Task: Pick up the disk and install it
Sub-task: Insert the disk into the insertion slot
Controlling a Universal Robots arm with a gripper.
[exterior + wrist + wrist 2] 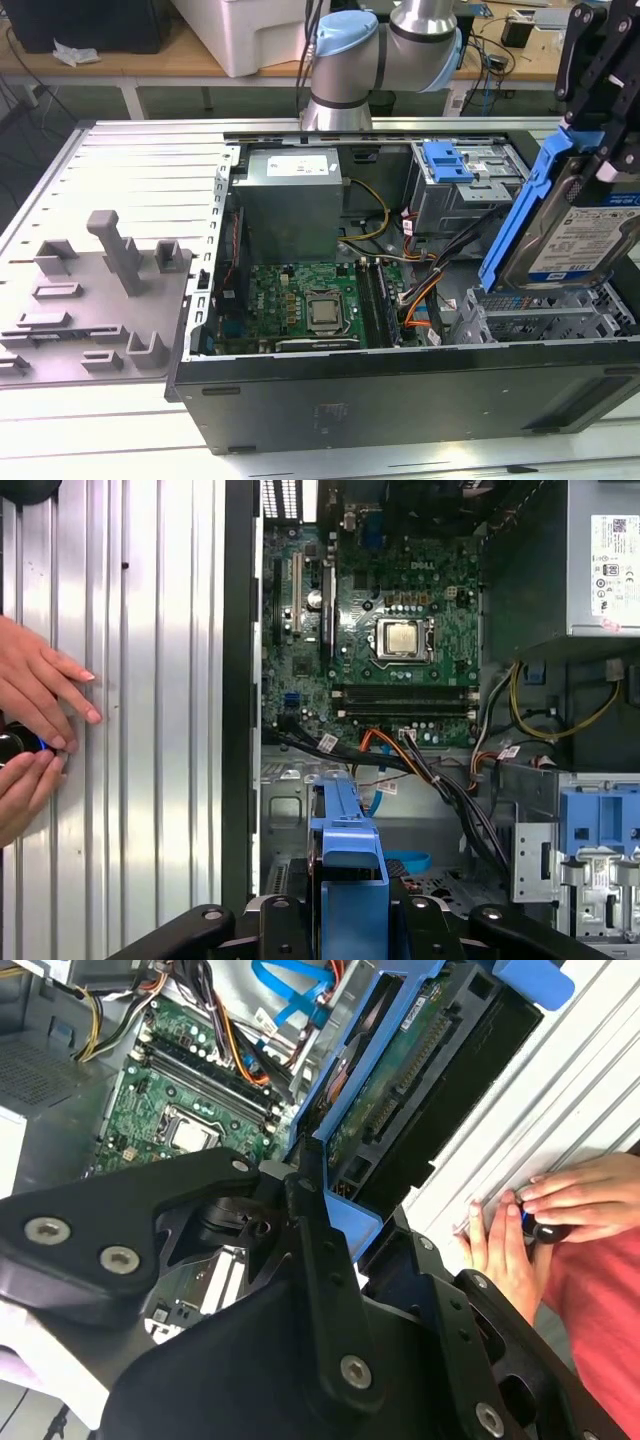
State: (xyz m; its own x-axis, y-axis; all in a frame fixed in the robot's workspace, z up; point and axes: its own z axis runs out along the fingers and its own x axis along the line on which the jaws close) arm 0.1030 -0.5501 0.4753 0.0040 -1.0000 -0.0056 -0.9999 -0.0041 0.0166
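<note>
Workbenches line the back of the room, and in front of them a ribbed metal table (150,170) carries an open computer case (400,385) lying on its side. On the table towards the exterior view's left sits a grey fixture plate (90,300) with upright blocks. Inside the case I can see the green motherboard (300,300), a grey power supply (290,200) behind it, and bundles of coloured cables running across to the drive bays. The silver-and-blue robot arm (380,50) rises just behind the case.

The gripper (595,140) hangs over the case's corner on the exterior view's right, its black fingers (310,1230) closed on the blue carrier frame of the disk (575,235). The disk is held off the table and steeply tilted — label side showing in the exterior view, circuit-board side in the second wrist view. Its lower end sits just above the metal drive cage (540,320); I cannot tell whether they touch.

Beside the case a person's hands (35,720) rest on the table, holding a small black device (20,745).
</note>
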